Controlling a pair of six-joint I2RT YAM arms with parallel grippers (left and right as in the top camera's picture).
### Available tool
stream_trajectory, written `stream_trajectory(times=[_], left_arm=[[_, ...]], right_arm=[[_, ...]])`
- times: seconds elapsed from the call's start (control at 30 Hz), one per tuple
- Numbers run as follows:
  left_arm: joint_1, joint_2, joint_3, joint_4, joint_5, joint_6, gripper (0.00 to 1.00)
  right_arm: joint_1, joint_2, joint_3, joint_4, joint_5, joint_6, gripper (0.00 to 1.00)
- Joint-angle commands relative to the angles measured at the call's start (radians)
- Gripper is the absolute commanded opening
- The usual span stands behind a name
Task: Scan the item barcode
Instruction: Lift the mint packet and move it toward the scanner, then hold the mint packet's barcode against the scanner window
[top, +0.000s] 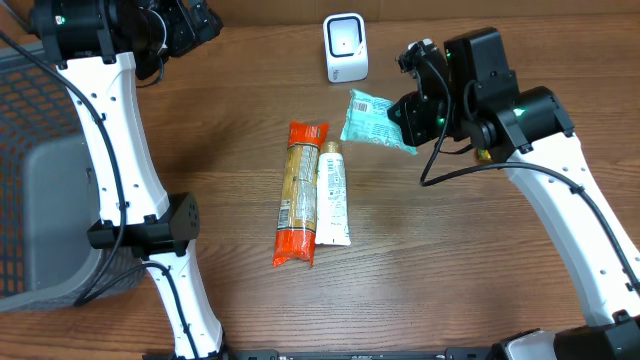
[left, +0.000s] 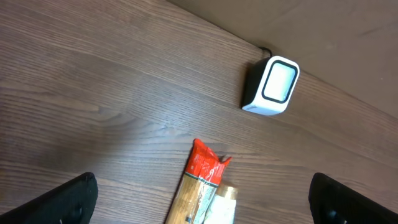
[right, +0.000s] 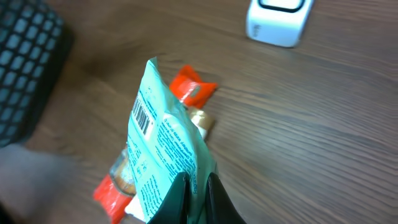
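One flat mint-green plastic packet (top: 368, 118) hangs clear of the brown wooden table (top: 450, 270), at about one o'clock from centre in my overhead view. The right gripper (top: 405, 125) pinches its right-hand end, fingers clamped together on it. A barcode shows on its printed face, but the wrist view is blurred, so I can't say it squarely faces the white boxy scanner (top: 346, 47) standing near it at twelve o'clock. At centre a long orange-ended food packet (top: 298, 195) and a white tube (top: 333, 195) lie side by side, touching. The left gripper (left: 205, 200) hovers at eleven o'clock, fingers (left: 68, 202) spread wide, holding nothing. A grey mesh basket (top: 40, 120) sits at nine o'clock.
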Motion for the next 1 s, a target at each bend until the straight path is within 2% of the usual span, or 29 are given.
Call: stream_trajectory(times=[0.0, 0.1, 0.2, 0.4, 0.5, 0.73, 0.83, 0.97], left_arm=[[-0.013, -0.005, 0.000, 0.001, 0.004, -0.011, 1.00], [-0.013, -0.005, 0.000, 0.001, 0.004, -0.011, 1.00], [-0.013, -0.005, 0.000, 0.001, 0.004, -0.011, 1.00], [-0.013, -0.005, 0.000, 0.001, 0.004, -0.011, 1.00], [-0.013, -0.005, 0.000, 0.001, 0.004, -0.011, 1.00], [-0.013, -0.005, 0.000, 0.001, 0.004, -0.011, 0.99], [-0.013, -0.005, 0.000, 0.001, 0.004, -0.011, 1.00], [-0.013, -0.005, 0.000, 0.001, 0.004, -0.011, 1.00]], right_arm=[[0.003, -0.025, 0.139, 0.008, 0.143, 0.039, 0.04], [0.005, -0.025, 0.257, 0.047, 0.270, 0.035, 0.04], [0.032, -0.024, 0.294, 0.130, 0.428, -0.031, 0.04], [0.158, 0.091, 0.292, 0.387, 0.882, -0.341, 0.04], [0.187, 0.196, 0.292, 0.511, 0.986, -0.511, 0.04], [0.195, 0.417, 0.292, 0.764, 1.010, -0.961, 0.04], [0.194, 0.496, 0.292, 0.859, 1.010, -1.098, 0.04], [0.194, 0.571, 0.292, 0.998, 0.994, -1.184, 0.04]])
